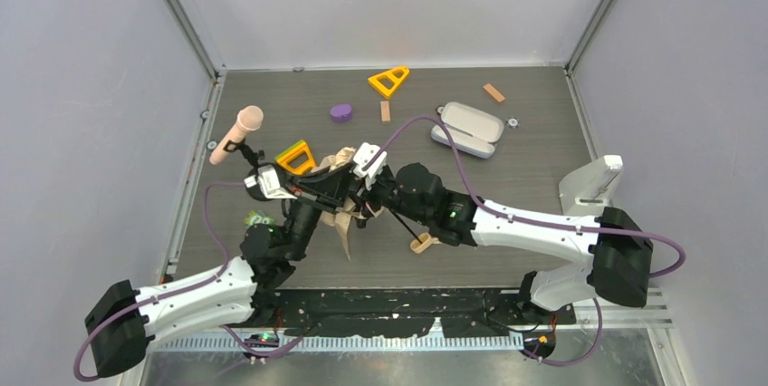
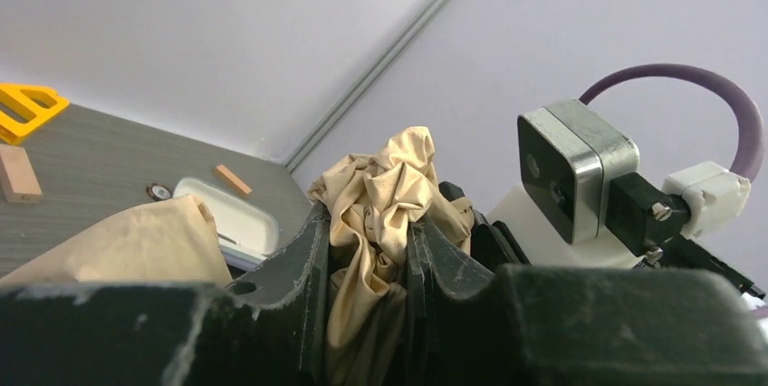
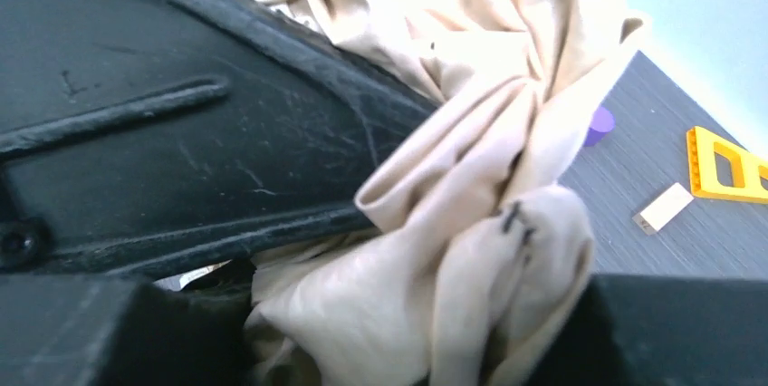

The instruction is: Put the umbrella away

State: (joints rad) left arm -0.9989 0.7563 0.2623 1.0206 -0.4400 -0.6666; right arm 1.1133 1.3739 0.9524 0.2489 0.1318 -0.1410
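- Grey wood-grain table (image 1: 525, 178) carries everything. The lavender-grey case (image 1: 468, 129) at its far right serves as the reference for every place below.
- Beige and crumpled, the umbrella (image 1: 345, 223) sits left of the case and nearer the arm bases, between the two arms. Its canopy is bunched in loose folds rather than wrapped flat round the shaft, and one flap hangs toward the table. The step in hand looks like gathering the loose fabric, so the task reads as only partly done, with nothing tidy enough yet to stow.
- Left of the case, the left gripper (image 2: 371, 227) is clamped on a wad of canopy fabric. The cloth is squeezed between its black fingers (image 2: 303, 259) and spills out above them.
- The right gripper (image 3: 380, 336) meets the left one at the same bundle, slightly closer to the case. Fabric fills the gap between its fingers (image 3: 670, 332), but whether they are actually pinching it or merely standing round it cannot be told.
- The thin black shaft (image 1: 403, 226) runs out of the bundle toward the arm bases and ends at the small tan handle (image 1: 422, 244), which lies nearer than the case and a little to its left.
- The next move probably calls for the right gripper to have a sure hold beside the left. One can then anchor the cloth while the other draws the folds in toward the shaft. The grippers are almost touching, so there is little room to work, and a hard tug could snag a rib.
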